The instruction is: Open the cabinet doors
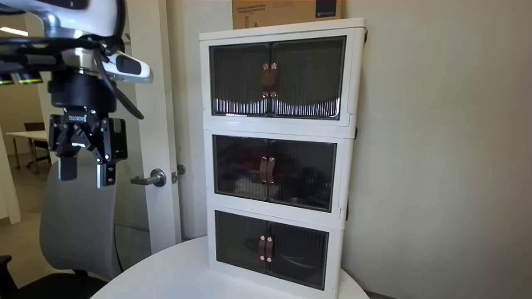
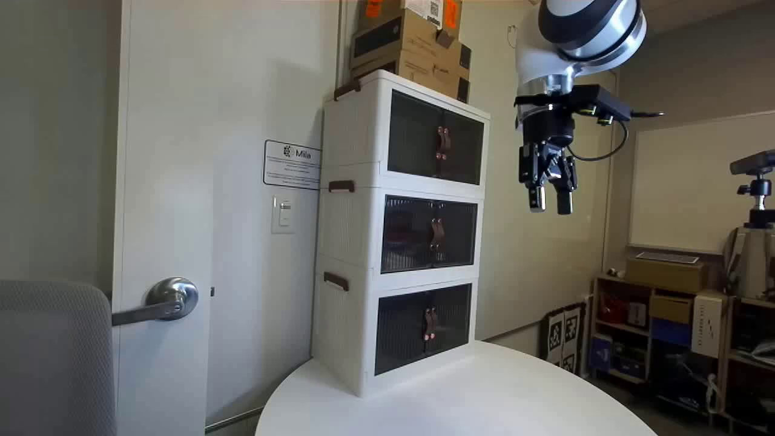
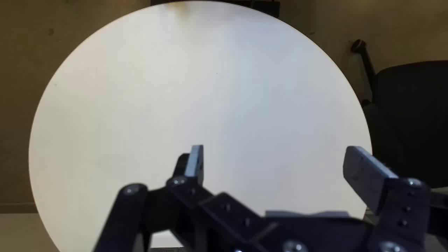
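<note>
Probably for swing room, black two-finger gripper (image 1: 86,172) hangs spread, empty, at eight o'clock from closed smoked see-through top-tier cabinet doors (image 1: 286,79) in an exterior view.

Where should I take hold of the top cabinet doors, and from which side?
Probably by one brown strap handle at the centre seam of the top cabinet doors, mid-height, from the front. Each strap runs upright, riveted top and bottom, and seems to bow outward between. Its twin sits close, so room looks tight. The claw points down; turn it towards the doors first.
</note>
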Tool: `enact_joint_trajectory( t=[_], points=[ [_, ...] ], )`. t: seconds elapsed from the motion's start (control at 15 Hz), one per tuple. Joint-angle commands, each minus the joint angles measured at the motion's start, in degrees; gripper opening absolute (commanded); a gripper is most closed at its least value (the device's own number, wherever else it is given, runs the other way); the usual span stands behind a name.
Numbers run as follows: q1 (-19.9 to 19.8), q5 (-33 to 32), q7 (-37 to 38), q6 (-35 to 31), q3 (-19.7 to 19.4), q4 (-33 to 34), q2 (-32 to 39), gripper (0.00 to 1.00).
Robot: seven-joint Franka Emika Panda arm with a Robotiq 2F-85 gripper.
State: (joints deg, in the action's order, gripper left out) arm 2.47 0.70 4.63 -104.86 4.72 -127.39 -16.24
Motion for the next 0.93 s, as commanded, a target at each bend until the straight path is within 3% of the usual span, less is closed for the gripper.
enact_joint_trajectory(
  t=[0.0, 0.27, 0.87],
  points=[
    [0.2, -0.1, 0.1, 0.1, -0.2, 0.1, 0.0, 1.00],
    [-0.1, -0.2, 1.0, -4.2, -0.3, -0.4, -0.3, 1.00],
    [-1.0, -5.3, 0.3, -30.4, -0.2, -0.2, 1.2, 1.00]
  ],
)
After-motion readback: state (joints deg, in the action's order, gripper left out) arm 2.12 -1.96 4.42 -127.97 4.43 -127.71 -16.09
